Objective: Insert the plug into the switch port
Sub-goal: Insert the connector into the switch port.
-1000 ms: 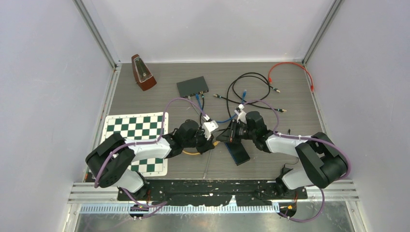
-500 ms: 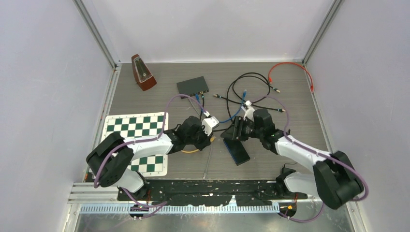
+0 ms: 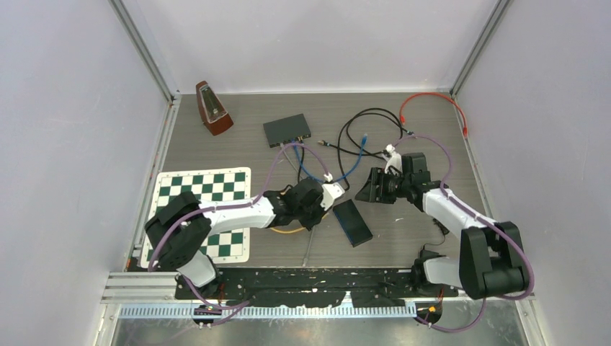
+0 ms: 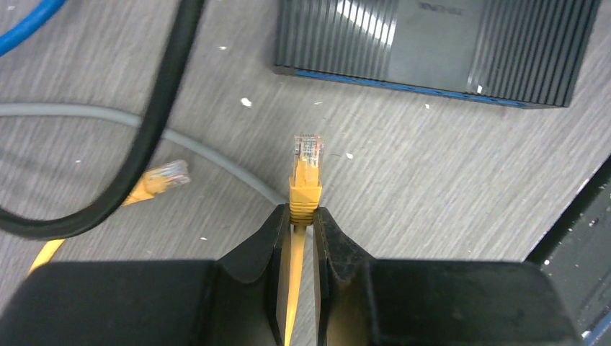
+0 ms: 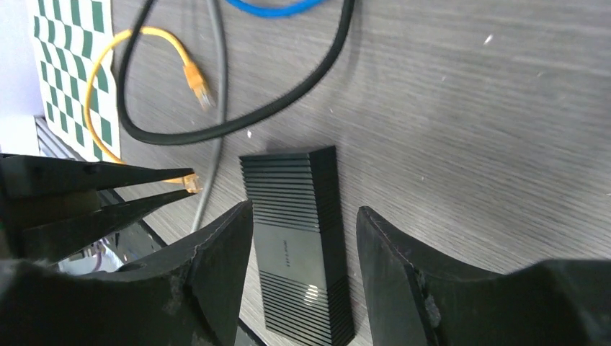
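Above the table [image 4: 468, 187], my left end effector [image 4: 297, 216] clamps the plug [image 4: 306, 166] near the switch [image 4: 439, 50], uninserted; my right end effector [image 5: 302, 210] hovers partly open.

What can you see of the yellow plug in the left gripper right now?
The plug has a clear plastic tip with metal contacts showing, on a yellow boot and thin yellow cable. The left gripper pinches it at the boot, and the tip sticks out past the fingers. It points toward the black ribbed switch, with bare table between them. No port shows on the side it faces. I cannot tell whether the tip touches the table.
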Robot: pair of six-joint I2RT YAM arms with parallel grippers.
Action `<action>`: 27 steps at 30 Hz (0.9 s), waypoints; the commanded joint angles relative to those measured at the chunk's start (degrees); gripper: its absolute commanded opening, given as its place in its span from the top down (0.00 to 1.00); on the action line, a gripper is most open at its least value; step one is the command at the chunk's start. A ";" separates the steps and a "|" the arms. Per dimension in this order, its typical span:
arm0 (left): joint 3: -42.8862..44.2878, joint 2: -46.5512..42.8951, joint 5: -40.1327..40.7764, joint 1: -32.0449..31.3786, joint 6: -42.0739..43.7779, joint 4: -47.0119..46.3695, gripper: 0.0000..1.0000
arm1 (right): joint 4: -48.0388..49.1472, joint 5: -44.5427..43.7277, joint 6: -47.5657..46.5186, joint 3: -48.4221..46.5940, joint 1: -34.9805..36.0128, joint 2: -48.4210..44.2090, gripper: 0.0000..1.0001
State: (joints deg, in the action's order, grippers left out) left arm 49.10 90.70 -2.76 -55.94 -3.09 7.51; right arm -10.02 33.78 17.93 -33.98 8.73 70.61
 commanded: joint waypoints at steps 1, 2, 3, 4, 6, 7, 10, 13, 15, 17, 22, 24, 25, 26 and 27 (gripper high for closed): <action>3.71 1.75 1.51 -1.66 -0.79 3.31 1.00 | -1.01 4.71 -6.41 -1.58 -0.22 4.62 0.39; 4.20 2.36 1.42 -1.71 -0.66 3.74 1.00 | -0.95 5.79 -6.81 -1.94 -0.17 5.41 0.39; 4.86 3.06 1.31 -1.69 -0.47 4.37 1.00 | -1.00 6.55 -7.57 -2.13 -0.24 7.27 0.40; 5.59 3.98 1.28 -1.71 -0.45 4.91 1.00 | -1.03 6.69 -7.83 -2.56 -0.22 8.58 0.40; 6.63 5.03 0.78 -1.79 -0.34 5.85 1.00 | -0.69 7.02 -8.42 -2.99 -0.22 10.33 0.42; 6.80 5.23 0.43 -1.80 -0.40 5.89 1.00 | 0.25 7.42 -8.48 -3.01 -0.21 10.77 0.42; 6.74 5.90 0.31 -1.76 -0.77 5.39 1.00 | 1.39 7.95 -8.25 -3.75 -0.17 13.06 0.43; 7.69 7.01 0.28 -1.80 -0.92 6.39 1.00 | 2.05 9.03 -8.38 -4.82 -0.16 14.91 0.46; 8.90 7.76 0.18 -1.80 -1.27 7.50 1.00 | 2.61 10.03 -8.65 -5.35 -0.06 16.28 0.49; 9.61 8.33 0.90 -1.80 -2.22 8.52 1.00 | 3.34 11.05 -8.90 -5.54 0.26 17.70 0.50; 11.83 10.03 1.80 -1.89 -2.97 12.18 1.00 | 5.25 12.25 -9.32 -5.64 2.29 20.34 0.55; 13.05 10.92 2.23 -1.89 -3.06 13.97 1.00 | 6.17 12.72 -9.18 -5.71 3.03 21.07 0.56; 13.59 11.22 2.21 -1.89 -3.00 14.69 1.00 | 6.38 12.94 -9.16 -5.83 3.28 21.66 0.56; 13.91 11.37 2.16 -1.88 -2.98 14.99 1.00 | 6.76 13.32 -9.06 -5.92 3.38 21.93 0.56; 14.19 11.37 2.17 -1.89 -2.97 15.19 1.00 | 6.94 13.59 -9.04 -5.95 3.59 22.31 0.57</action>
State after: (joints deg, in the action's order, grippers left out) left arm 60.73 101.27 -1.74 -57.74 -5.58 19.18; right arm -6.35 44.71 9.74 -38.17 11.25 91.64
